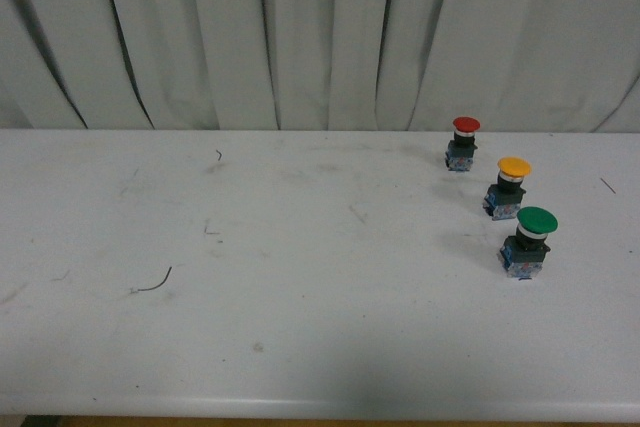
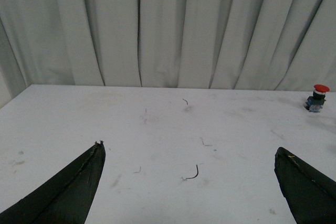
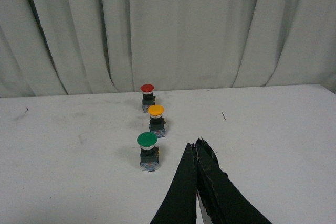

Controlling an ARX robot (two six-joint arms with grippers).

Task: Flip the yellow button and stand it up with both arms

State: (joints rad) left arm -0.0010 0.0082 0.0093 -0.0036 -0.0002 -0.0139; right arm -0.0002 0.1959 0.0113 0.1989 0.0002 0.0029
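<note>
The yellow button (image 1: 510,188) stands upright on its dark base, cap up, on the white table at the right, between a red-capped one and a green-capped one. It also shows in the right wrist view, the yellow button (image 3: 156,119) in the middle of the row. My right gripper (image 3: 193,147) is shut with nothing in it, hanging over the table beside the green button and short of the yellow one. My left gripper (image 2: 189,149) is open wide over bare table, far from the yellow button, which is out of that view. Neither arm shows in the front view.
A red-capped button (image 1: 463,142) stands behind the yellow one and a larger green-capped button (image 1: 529,242) in front of it, close together. A thin curved wire scrap (image 1: 152,284) lies on the table's left half. Grey curtains (image 1: 300,37) hang along the table's far edge.
</note>
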